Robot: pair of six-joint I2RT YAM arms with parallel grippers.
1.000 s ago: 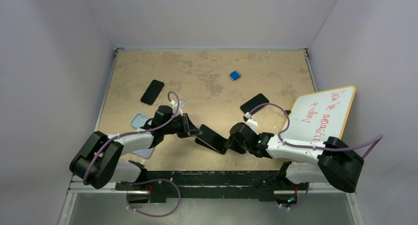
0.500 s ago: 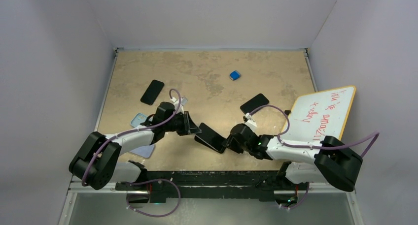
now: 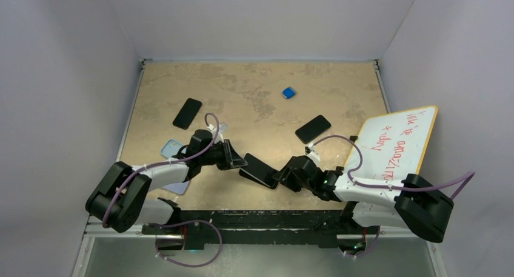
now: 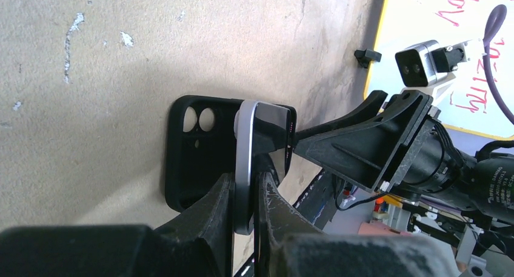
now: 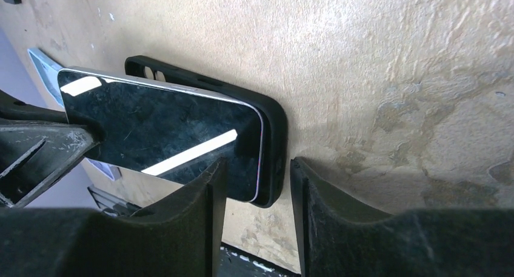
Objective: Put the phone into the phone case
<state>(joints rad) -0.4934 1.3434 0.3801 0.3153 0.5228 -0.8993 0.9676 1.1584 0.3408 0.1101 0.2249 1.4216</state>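
Observation:
The phone [image 5: 163, 128] has a dark glossy screen and a silver edge [image 4: 245, 150]. Its near end rests in the black phone case [image 5: 273, 125], which lies flat on the table, and its far end is lifted. My left gripper [image 4: 245, 183] is shut on the phone's raised edge. My right gripper [image 5: 257, 168] is open, with its fingers either side of the end of the case and phone, not gripping. In the top view the phone and case [image 3: 260, 171] lie between the left gripper [image 3: 233, 159] and the right gripper [image 3: 282, 179].
Two other black phones [image 3: 187, 113] [image 3: 313, 128] lie on the table. A small blue object [image 3: 288, 93] is at the back. A light blue case [image 3: 171, 148] sits by the left arm. A whiteboard with red writing [image 3: 397, 140] leans at the right.
My right arm has hardly moved, and its gripper still sits at the near end of the case. My left gripper still holds the phone in about the same place.

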